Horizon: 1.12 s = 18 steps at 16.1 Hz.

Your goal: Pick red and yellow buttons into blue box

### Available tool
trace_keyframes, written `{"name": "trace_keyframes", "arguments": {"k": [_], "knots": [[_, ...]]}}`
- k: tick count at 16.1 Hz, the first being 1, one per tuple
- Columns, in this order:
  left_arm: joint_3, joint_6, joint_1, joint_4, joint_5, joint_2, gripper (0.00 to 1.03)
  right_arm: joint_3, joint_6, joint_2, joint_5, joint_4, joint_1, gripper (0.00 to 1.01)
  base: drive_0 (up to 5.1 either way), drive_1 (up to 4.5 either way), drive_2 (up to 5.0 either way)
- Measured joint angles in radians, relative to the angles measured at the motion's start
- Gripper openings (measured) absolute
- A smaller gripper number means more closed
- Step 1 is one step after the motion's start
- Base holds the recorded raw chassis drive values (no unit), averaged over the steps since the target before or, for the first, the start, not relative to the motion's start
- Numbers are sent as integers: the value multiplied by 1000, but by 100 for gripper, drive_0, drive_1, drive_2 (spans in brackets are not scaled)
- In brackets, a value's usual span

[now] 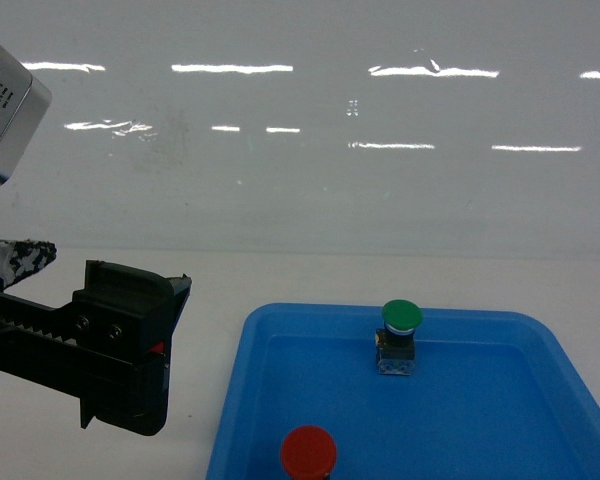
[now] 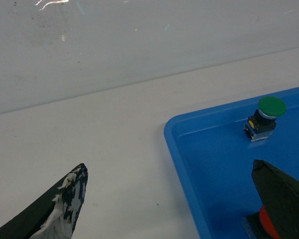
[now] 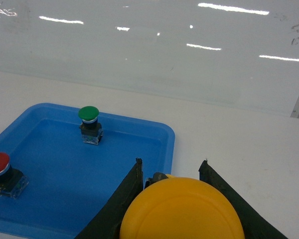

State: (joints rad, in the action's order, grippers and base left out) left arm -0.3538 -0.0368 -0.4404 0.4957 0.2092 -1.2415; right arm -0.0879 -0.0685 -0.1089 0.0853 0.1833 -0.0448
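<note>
Yellow button (image 3: 182, 209) sits gripped in the right hand (image 3: 172, 172).

You will find no readable text here. The only printing is a few tiny dark lines on the grey camera housing (image 1: 5, 105) at the head view's top left, too small and blurred to make out. Nothing else carries lettering.
</note>
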Motion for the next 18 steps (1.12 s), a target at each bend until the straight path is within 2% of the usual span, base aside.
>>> {"name": "trace_keyframes", "arguments": {"k": [3,6,10,16,18], "knots": [[-41,0,-34,-39,-4,-43,98,0,0,0,0,0,0,31,0,0,0],[-154,-1,-78,-74,-24,-175,98,0,0,0,0,0,0,31,0,0,0],[-238,-6,-127,-152,-50,-293,98,0,0,0,0,0,0,31,0,0,0],[-357,-119,-162,-280,-95,-426,98,0,0,0,0,0,0,31,0,0,0],[-362,-180,-189,-329,-113,-460,98,0,0,0,0,0,0,31,0,0,0]]}}
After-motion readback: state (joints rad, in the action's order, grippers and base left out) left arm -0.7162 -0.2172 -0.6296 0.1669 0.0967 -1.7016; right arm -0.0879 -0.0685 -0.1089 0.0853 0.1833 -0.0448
